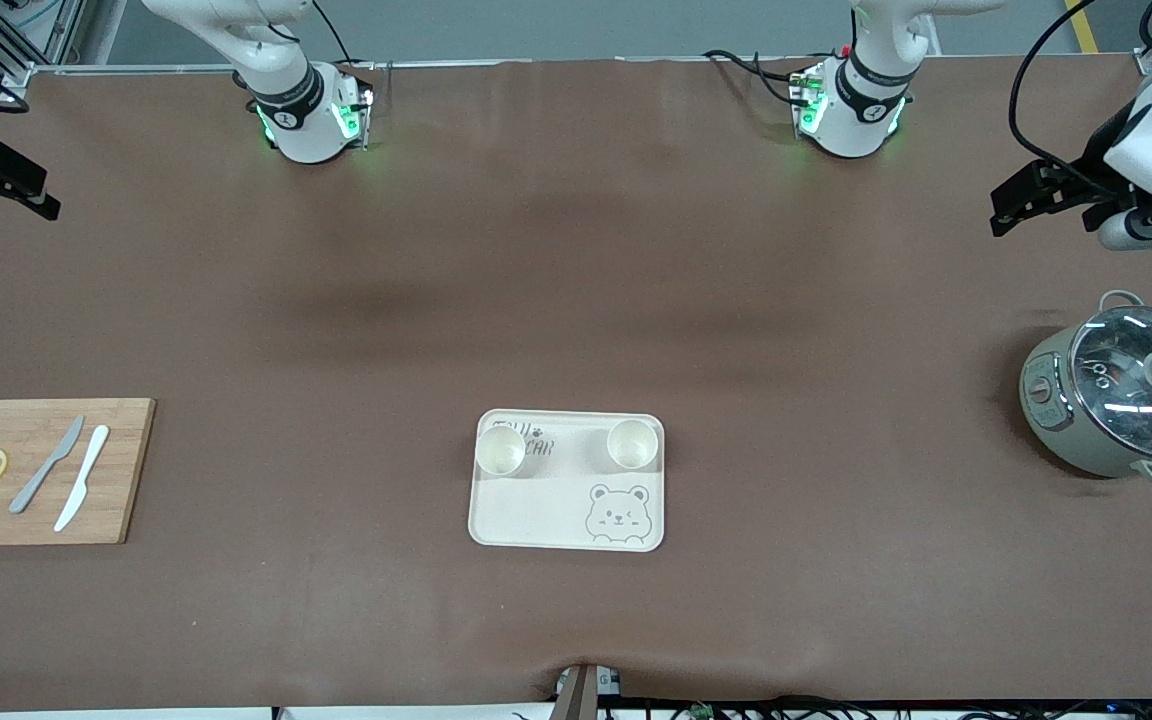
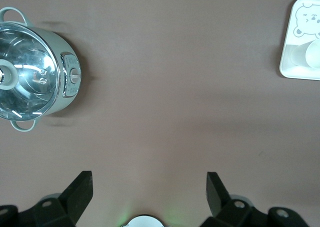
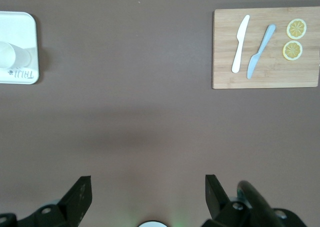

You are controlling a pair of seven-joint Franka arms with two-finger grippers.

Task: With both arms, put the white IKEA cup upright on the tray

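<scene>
Two white cups (image 1: 500, 450) (image 1: 632, 443) stand upright on the tray (image 1: 536, 510), along its edge farthest from the camera. Left gripper (image 2: 149, 189) and right gripper (image 3: 148, 192), fingers spread and empty, hang high toward either table end. The cups look light, rigid, slippery; best pinched at the rim.

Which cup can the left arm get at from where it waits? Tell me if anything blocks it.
Probably yes for the cup toward its end of the tray. The left gripper, open, waits beside the rice cooker, and only bare table lies between it and the cup.
</scene>
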